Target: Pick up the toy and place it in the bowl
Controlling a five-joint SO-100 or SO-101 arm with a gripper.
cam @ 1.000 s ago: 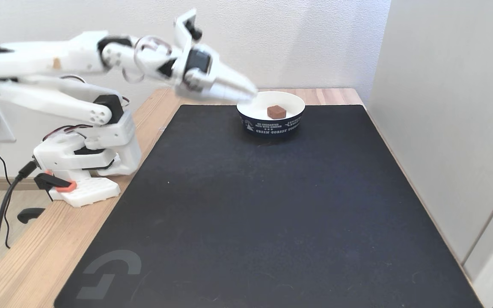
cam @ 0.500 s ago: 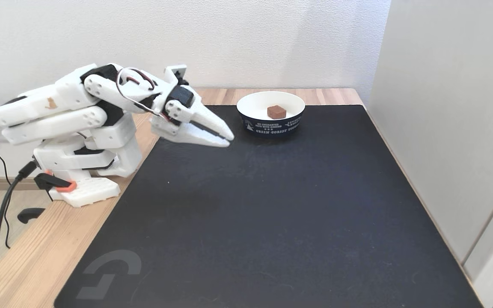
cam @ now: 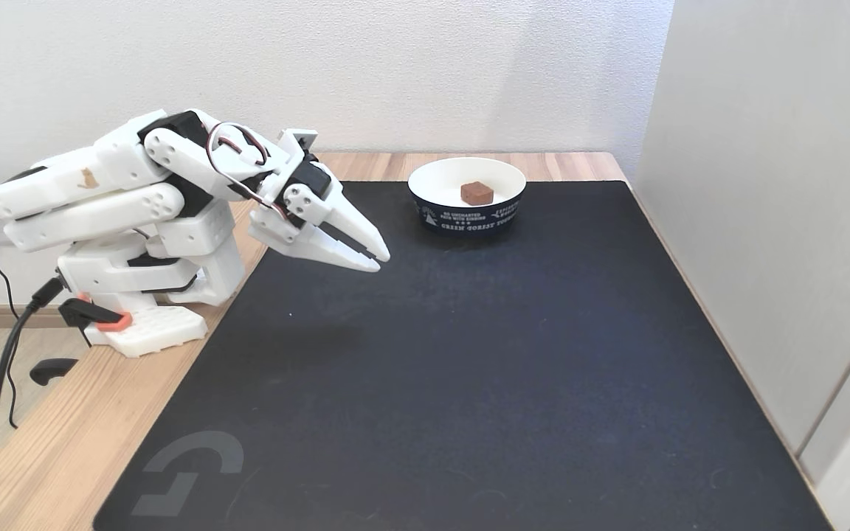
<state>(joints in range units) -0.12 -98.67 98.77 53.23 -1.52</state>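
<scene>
The reddish-brown toy block (cam: pixel 477 192) lies inside the bowl (cam: pixel 467 214), on its white bottom. The bowl is navy outside with white lettering and stands at the back of the black mat. My white gripper (cam: pixel 379 259) hangs low over the mat's left part, well to the left of the bowl and apart from it. Its fingers point down to the right, nearly together, with nothing between them.
The black mat (cam: pixel 469 369) covers most of the wooden table (cam: pixel 63 435). The arm's base (cam: pixel 144 295) is clamped at the table's left edge, with cables hanging off it. A grey wall panel (cam: pixel 764 221) runs along the mat's right side.
The arm has folded back from the bowl's rim, and the gripper has swung left and down toward the mat. The toy stays in the bowl.
</scene>
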